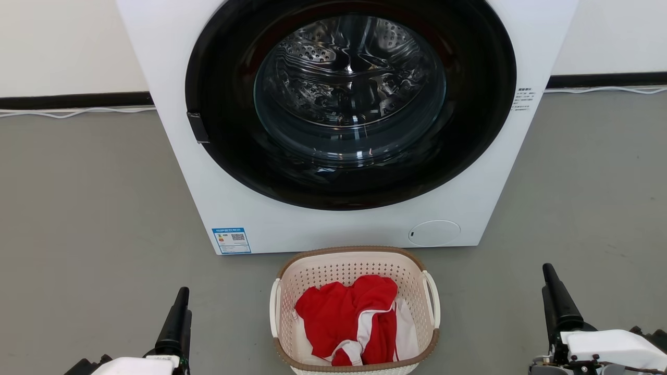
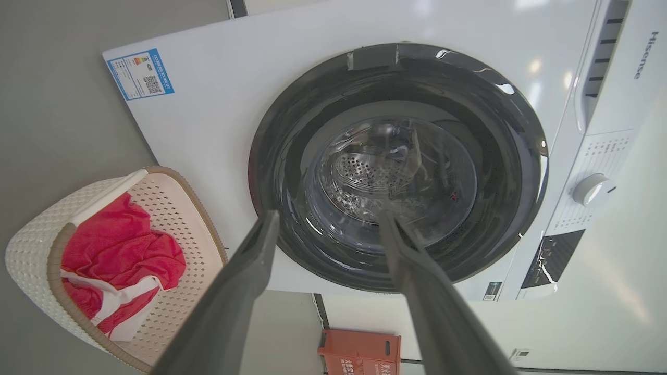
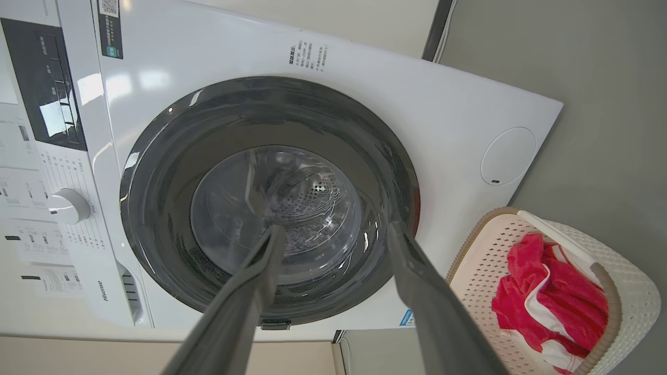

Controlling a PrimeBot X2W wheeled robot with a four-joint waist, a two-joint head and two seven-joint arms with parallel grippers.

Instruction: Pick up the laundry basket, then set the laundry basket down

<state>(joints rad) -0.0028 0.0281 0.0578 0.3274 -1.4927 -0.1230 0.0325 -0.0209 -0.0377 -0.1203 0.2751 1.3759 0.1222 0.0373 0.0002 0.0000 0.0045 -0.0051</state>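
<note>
While the small cream-white perforated plastic laundry basket (image 1: 344,271) with the brown rim band stands upright on the grey floor (image 1: 94,234), just in front of the white front-loading washing machine (image 1: 333,232), we observe both hands apart from it. A crumpled red-and-white garment (image 1: 338,312) lies inside the basket. The left hand (image 2: 329,220) is held up to the left of the basket, its two long dark fingers spread wide and gripping nothing. The right hand (image 3: 336,229) is held up to the right of the basket, fingers likewise spread and empty. Both wrist views look along the fingers toward the round dark-rimmed glass door (image 1: 349,88) of the machine.
</note>
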